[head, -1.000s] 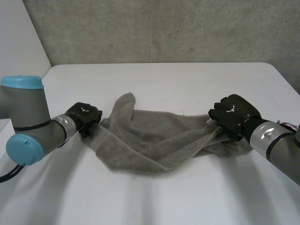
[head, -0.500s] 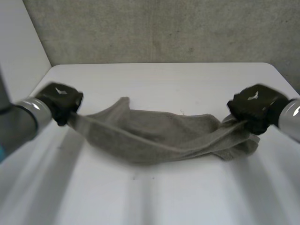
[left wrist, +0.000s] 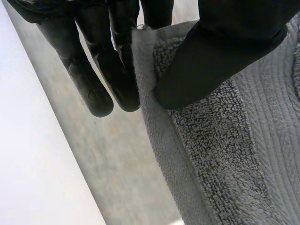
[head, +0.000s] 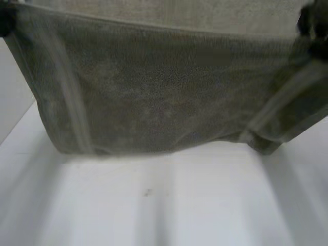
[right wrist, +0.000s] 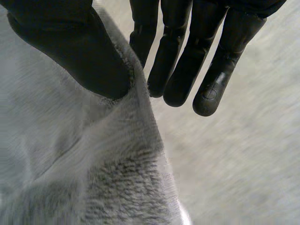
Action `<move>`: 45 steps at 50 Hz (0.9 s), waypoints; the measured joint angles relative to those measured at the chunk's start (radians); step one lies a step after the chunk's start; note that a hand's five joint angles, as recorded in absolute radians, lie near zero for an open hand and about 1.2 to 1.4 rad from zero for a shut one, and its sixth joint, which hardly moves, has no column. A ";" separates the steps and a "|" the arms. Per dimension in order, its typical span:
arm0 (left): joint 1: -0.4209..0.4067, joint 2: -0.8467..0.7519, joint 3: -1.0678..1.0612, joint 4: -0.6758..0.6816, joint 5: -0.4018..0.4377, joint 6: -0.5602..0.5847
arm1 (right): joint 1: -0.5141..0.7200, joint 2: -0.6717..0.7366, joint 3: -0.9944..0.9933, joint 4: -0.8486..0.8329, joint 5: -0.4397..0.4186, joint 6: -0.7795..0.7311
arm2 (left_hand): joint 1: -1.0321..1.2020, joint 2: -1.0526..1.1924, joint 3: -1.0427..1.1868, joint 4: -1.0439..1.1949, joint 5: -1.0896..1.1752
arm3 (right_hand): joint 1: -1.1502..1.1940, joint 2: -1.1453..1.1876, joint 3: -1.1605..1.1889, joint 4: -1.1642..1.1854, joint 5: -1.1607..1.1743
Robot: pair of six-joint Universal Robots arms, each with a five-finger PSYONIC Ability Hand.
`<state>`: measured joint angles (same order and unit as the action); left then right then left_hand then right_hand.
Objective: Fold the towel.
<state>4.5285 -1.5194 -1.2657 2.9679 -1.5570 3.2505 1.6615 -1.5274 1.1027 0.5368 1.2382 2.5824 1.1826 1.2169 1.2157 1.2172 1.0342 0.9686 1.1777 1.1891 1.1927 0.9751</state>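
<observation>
At the left upper corner of the grey towel [head: 164,87], a pinch grip is recorded: in the left wrist view the left hand [left wrist: 220,51] is closed on the cloth, the hem being pressed between the thumb and the nearest fingers [left wrist: 119,79], while the outermost finger is left straight and touches nothing. Across the middle, in the head view, the towel is seen raised above the white table [head: 154,205] and stretched broadside between the two hands, its top edge drawn nearly straight; the lower edge hangs roughly level, and whether it clears the surface cannot be told. This spread is judged deliberate: tension along the top edge lets the cloth hang flat, so that it can be laid out or doubled over evenly. At the right upper corner, the right hand [right wrist: 70,47] is likewise closed on the towel, the edge being trapped between thumb and nearest finger in the right wrist view, the other fingers extended free. No fold is judged to be made as yet.
</observation>
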 measured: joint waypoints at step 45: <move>-0.095 -0.646 0.431 0.301 -0.081 -0.033 | 0.175 0.427 -0.035 -0.655 0.153 -0.189 | 0.014 0.001 0.001 0.000 0.004 | 0.000 0.004 0.000 0.004 0.009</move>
<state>4.4332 -2.1659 -0.8344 3.2692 -1.6381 3.2180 1.8369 -1.1006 1.0674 -0.1182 1.3916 2.3936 1.1966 1.2177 1.2164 1.2175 1.0377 0.9686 1.1820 1.1892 1.1968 0.9839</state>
